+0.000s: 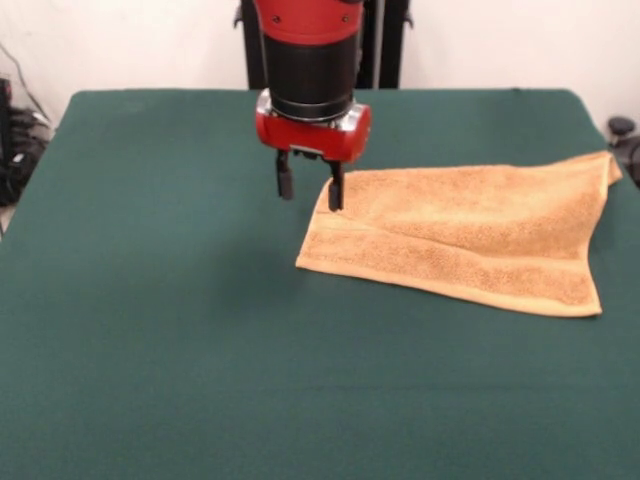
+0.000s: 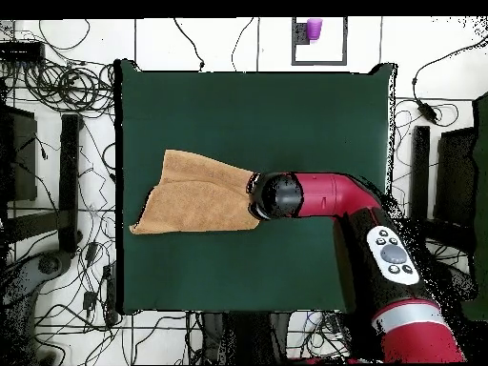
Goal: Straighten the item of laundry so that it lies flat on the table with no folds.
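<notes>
Even, soft room light; a faint shadow lies on the desk (image 1: 150, 330) at 7 o'clock of the hand (image 1: 311, 186).

Orange-tan terry towel (image 1: 470, 235), folded over itself, creased, lying on dark green table (image 1: 150, 330); paler bands near edges

1. A plain white wall (image 1: 520, 45) is standing just behind the table's (image 1: 150, 330) far edge in the front view.
2. Tangled black cables (image 2: 67, 81) are sprawling over the white tiled floor (image 2: 57, 324) all around the table in the overhead view.
3. A small purple object (image 2: 314, 29) is sitting on the floor beyond the table's top edge in the overhead view.
4. Dark equipment (image 1: 15, 140) is crowding the table's corner in the front view.
</notes>
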